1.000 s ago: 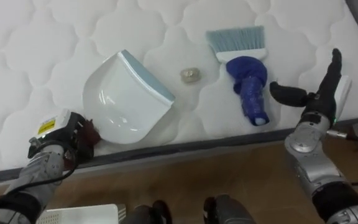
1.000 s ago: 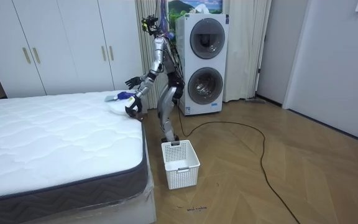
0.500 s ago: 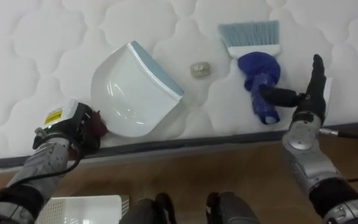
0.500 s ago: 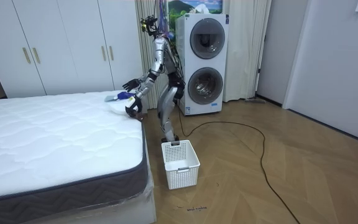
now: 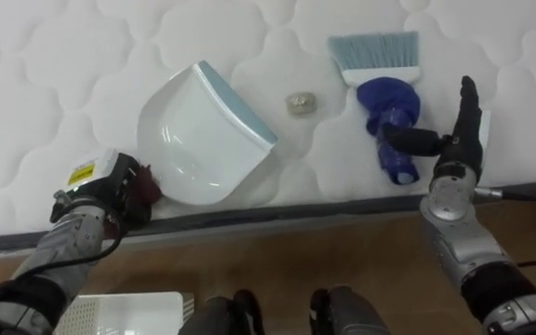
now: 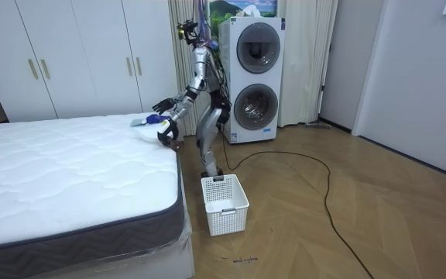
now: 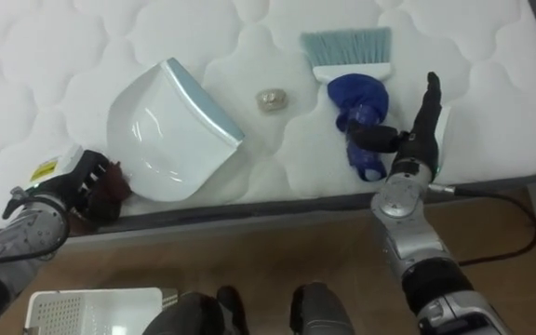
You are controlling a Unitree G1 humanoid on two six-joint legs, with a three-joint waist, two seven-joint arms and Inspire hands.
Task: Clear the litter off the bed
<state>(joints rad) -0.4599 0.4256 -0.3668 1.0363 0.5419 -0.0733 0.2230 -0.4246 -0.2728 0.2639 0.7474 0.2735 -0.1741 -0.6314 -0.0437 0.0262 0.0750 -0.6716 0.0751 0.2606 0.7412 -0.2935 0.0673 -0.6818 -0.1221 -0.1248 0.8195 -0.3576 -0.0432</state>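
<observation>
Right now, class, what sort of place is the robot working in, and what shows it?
Probably a home bedroom with a laundry corner: a bare quilted mattress, white wardrobe doors behind it, and two stacked laundry machines.

The scrap is flanked by the dustpan at 9 o'clock and the brush at 3 o'clock, with a narrow bare lane left either side, while open mattress is offered toward 12 o'clock and down to the edge at 6 o'clock.
</observation>
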